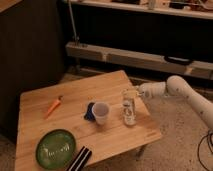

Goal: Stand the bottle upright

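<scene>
Camera view. A low wooden tabletop (115, 136) of pale planks stands on a speckled floor (172, 132). Behind it, a grey rail (125, 56) runs along the foot of dark shelving. A dark panel (30, 45) fills the left side of the room.

The white arm (180, 87) reaches in from the right. It ends at the tool (134, 93), which sits over the tabletop's right edge, level with the top of the bottle (129, 111). The bottle stands upright on the tabletop, directly below and against the tool. Whether the tool is clamped on the bottle or has let go cannot be told.

Just left of the tool and lower, a white cup (101, 113) stands upright near the bottle but apart from it. A blue item (90, 111) lies against the cup's far left side. Further left of the tool lies a carrot (54, 105). Well to the lower left sits a green plate (55, 148), with a dark ribbed object (80, 159) beside it at the front edge. A cable (204, 146) lies on the floor, below and to the right of the tool. Nothing stands between the tool and the bottle.
</scene>
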Available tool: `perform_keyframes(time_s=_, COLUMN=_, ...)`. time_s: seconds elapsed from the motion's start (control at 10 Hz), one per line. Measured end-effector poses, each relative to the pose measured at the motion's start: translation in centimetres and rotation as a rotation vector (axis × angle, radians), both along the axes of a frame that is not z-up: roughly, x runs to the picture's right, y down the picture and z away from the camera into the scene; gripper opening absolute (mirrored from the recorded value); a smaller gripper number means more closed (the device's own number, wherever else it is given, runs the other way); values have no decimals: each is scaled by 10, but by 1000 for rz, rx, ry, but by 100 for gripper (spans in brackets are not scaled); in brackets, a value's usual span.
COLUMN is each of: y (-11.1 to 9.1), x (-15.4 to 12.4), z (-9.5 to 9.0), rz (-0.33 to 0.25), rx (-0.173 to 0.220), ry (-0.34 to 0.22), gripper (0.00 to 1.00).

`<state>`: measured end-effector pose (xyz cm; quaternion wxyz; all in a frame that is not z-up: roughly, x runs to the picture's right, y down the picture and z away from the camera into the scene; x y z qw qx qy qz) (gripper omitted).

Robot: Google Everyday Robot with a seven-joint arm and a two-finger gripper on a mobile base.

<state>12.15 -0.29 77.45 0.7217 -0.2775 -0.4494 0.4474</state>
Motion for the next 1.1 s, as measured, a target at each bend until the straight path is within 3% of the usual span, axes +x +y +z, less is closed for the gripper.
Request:
perform_keyframes(time_s=0.3, y=-40, x=-15, z=-52, rz=-2, rx=138, ry=-64, gripper=3)
perform_keyframes(time_s=0.6, y=-60, x=-30, z=-73, rz=-6, rx=242, ry=-89, gripper=3)
perform_keyframes(time_s=0.8, y=-62, x=-40, z=-60, rz=-3, rx=318, ry=-88, gripper=3)
perform_keyframes(time_s=1.1, y=-59, x=-75, z=-10, rz=-36, rx=379, ry=-78, gripper=3)
